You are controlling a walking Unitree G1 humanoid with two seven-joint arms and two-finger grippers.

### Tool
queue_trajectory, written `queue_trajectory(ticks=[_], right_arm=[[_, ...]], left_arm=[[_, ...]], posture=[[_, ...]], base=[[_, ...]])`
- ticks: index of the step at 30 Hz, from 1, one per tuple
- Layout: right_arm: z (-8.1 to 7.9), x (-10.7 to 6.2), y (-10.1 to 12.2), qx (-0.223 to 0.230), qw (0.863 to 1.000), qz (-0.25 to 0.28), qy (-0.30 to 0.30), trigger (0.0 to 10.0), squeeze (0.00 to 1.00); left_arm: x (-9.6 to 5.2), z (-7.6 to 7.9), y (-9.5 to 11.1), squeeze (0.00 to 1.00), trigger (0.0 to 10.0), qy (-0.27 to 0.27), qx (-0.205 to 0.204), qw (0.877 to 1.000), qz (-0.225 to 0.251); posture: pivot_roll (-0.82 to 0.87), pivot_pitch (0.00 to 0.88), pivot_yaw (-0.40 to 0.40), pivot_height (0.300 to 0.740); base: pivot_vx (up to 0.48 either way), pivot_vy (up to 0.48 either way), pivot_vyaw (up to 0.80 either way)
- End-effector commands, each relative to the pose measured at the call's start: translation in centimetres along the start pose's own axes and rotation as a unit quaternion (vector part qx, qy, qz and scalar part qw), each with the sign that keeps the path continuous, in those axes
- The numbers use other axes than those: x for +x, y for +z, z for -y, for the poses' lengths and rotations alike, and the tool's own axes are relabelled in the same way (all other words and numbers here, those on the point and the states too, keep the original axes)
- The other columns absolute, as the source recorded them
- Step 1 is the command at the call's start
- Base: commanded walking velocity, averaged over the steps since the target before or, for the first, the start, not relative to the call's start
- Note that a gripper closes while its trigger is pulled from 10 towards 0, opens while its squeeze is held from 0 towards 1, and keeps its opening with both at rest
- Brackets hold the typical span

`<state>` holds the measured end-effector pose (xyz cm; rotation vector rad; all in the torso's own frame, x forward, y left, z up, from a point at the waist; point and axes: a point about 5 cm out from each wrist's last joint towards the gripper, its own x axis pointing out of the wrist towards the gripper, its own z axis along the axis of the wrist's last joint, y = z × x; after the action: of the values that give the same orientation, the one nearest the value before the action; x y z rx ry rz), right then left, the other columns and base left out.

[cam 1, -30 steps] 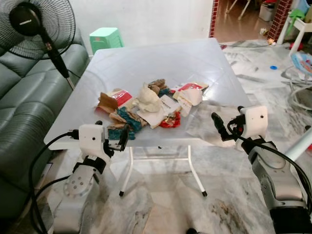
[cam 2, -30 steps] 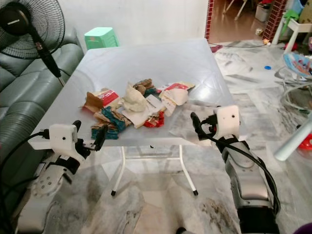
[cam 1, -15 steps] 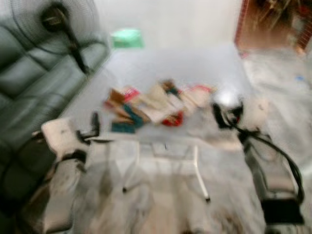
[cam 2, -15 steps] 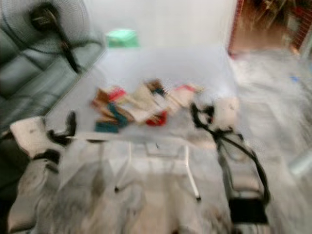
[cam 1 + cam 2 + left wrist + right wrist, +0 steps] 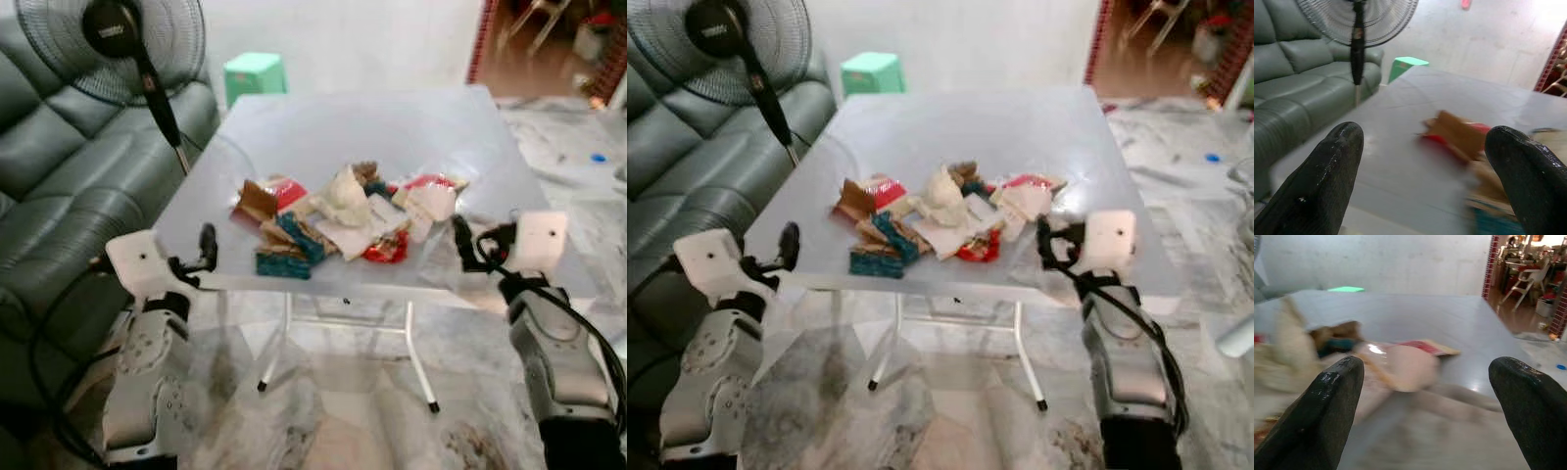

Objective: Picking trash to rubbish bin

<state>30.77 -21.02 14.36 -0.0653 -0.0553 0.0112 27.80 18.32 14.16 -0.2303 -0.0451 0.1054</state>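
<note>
Both end effectors, left end effector (image 5: 204, 257) and right end effector (image 5: 468, 250), now hover wide open and empty at the tabletop (image 5: 323, 127) edge; the view has swung since a second ago. Trash pile (image 5: 338, 211) lies untouched mid-tabletop. Wrist views are blurred, the bin unseen.

Both arms are silver metal with round screw holes, each ending in a white boxy wrist block. Black cables loop along them. The fingers (image 5: 1327, 181) are black, rounded and finely textured.
</note>
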Motion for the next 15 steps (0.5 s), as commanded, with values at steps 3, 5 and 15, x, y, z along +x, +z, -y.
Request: queue_trajectory(ticks=[3, 5, 15], right_arm=[[0.12, 0.01, 0.24, -0.001, 1.000, 0.001, 0.004, 10.0, 0.00], [0.16, 0.23, 0.24, -0.004, 1.000, 0.002, 0.003, 10.0, 0.00], [0.28, 0.72, 0.75, 0.001, 1.000, 0.013, -0.017, 10.0, 0.00]], left_arm=[[0.09, 0.11, -0.10, 0.00, 10.0, -0.003, 0.009, 1.000, -0.001], [0.02, 0.16, -0.04, 0.00, 10.0, -0.006, 0.007, 1.000, 0.000], [0.95, 0.28, 0.36, 0.00, 10.0, -0.014, -0.005, 1.000, 0.005]], posture=[[-0.02, 0.033, 0.049, 0.740], [0.00, 0.030, 0.057, 0.740], [-0.02, 0.027, 0.062, 0.740]], base=[[0.000, 0.000, 0.00], [0.000, 0.000, 0.00], [0.000, 0.000, 0.00]])
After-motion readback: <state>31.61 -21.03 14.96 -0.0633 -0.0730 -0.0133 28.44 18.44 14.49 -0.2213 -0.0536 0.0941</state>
